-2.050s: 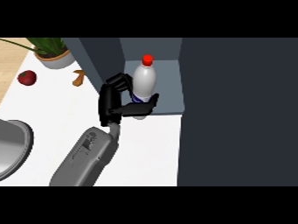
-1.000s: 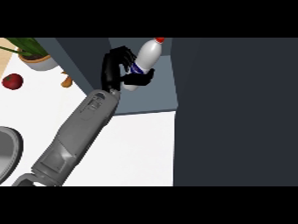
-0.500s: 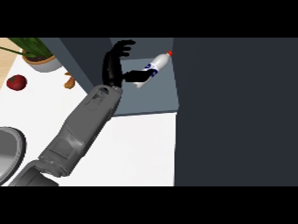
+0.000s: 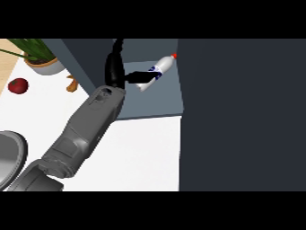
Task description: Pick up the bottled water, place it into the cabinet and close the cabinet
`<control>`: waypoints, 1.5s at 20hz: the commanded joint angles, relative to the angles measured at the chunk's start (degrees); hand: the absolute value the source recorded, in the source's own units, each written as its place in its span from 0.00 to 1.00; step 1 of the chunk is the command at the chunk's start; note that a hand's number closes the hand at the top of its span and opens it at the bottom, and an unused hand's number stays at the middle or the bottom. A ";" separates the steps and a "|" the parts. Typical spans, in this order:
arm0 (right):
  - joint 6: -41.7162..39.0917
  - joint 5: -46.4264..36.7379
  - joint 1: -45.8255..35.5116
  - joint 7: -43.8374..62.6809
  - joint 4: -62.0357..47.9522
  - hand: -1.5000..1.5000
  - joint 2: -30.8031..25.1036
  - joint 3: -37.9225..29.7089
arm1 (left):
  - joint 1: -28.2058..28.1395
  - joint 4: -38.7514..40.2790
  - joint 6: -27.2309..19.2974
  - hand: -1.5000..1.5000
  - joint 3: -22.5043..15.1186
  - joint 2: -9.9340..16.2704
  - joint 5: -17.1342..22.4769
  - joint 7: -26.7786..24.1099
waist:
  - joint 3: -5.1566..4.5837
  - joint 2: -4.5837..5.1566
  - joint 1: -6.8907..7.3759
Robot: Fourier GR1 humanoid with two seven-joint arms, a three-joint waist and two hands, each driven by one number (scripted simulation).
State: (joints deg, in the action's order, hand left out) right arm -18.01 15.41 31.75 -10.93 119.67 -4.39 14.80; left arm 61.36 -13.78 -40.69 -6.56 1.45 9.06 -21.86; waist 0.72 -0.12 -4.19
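Head view: the water bottle (image 4: 156, 72) lies tilted inside the open cabinet (image 4: 156, 101), in the upper middle of the frame. Its long axis runs diagonally, red cap toward the upper right against the dark door (image 4: 248, 112), base toward the lower left. The left hand (image 4: 115, 67) sits just to the left of the bottle, at the end of the grey forearm (image 4: 82, 130) that rises from the lower left. Its fingers point up and look held together, while a dark part of the hand, probably the thumb, reaches right to touch the bottle's base; it does not look wrapped around it. The bottle seems to be resting on the cabinet floor.

The right hand is out of frame, so the left is the nearer hand.

In the upper left stand a potted plant (image 4: 39, 58) and a red apple (image 4: 19, 85).
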 commanded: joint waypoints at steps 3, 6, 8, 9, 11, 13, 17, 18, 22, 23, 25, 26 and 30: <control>0.68 -2.03 0.87 -1.32 -1.09 0.00 1.36 2.19 | -1.61 -0.04 7.66 0.00 3.59 3.78 2.26 -8.57 | -0.85 1.67 0.26; 1.70 -3.51 1.57 -1.53 1.02 0.00 1.96 3.56 | -0.61 -0.60 9.74 0.00 5.26 2.61 3.42 -11.32 | -0.82 1.20 0.88; 2.38 -2.10 0.17 0.41 1.94 0.00 1.53 1.97 | -1.23 -2.15 14.49 0.00 7.51 3.03 5.79 -13.53 | -0.83 1.16 1.42; 0.00 -1.51 0.59 -2.79 -1.60 0.00 0.05 0.02 | -2.05 -2.38 17.28 0.00 7.86 2.80 6.35 -14.21 | -0.78 1.02 1.68; 2.05 -2.16 -0.70 -1.59 -0.45 0.00 1.24 0.14 | -2.62 -3.07 19.13 0.00 8.55 3.09 6.64 -17.24 | -0.79 0.92 2.12; 1.35 -0.31 -1.17 -1.63 -1.41 0.00 -0.02 -2.53 | -4.06 -4.45 19.88 0.00 8.57 0.61 6.82 -18.91 | -0.75 0.59 2.81; 1.56 0.85 1.34 0.34 3.26 0.00 -0.97 -2.01 | -5.86 -6.59 23.54 0.00 8.68 0.16 8.03 -20.11 | -0.76 0.39 3.09; 2.64 -0.35 -0.40 0.66 0.78 0.00 -0.10 -1.85 | -6.26 -9.90 24.53 0.00 6.89 0.73 7.48 -17.22 | -0.73 -0.04 4.27; 3.48 -0.87 2.49 0.64 3.20 0.00 0.69 0.06 | -7.88 -15.15 25.03 0.00 4.81 1.68 9.23 -14.68 | -0.73 -0.55 5.33; 3.53 -2.89 0.21 -0.55 -0.90 0.00 1.35 0.60 | -9.19 -15.41 25.46 0.00 4.54 0.17 9.93 -16.28 | -0.73 -0.26 5.05; 4.71 -2.43 4.32 1.25 4.97 0.00 1.05 1.43 | -13.43 -18.52 26.40 0.00 2.05 0.02 10.32 -16.12 | -0.75 -0.69 5.60; 3.08 -1.57 3.58 -1.10 2.56 0.00 0.37 -0.14 | -12.61 -21.30 26.01 0.00 1.59 0.49 10.91 -13.96 | -0.71 -0.67 5.55; 4.50 -4.26 6.99 -0.86 5.35 0.00 1.01 2.63 | -18.89 -32.09 26.59 0.00 -2.29 0.42 11.98 -8.36 | -0.72 -1.18 6.39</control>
State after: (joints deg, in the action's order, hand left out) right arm -14.87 13.51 35.69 -11.80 122.33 -4.12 14.92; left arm 49.86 -36.84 -14.40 -8.87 -0.06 19.90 -33.51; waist 0.13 -0.29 0.37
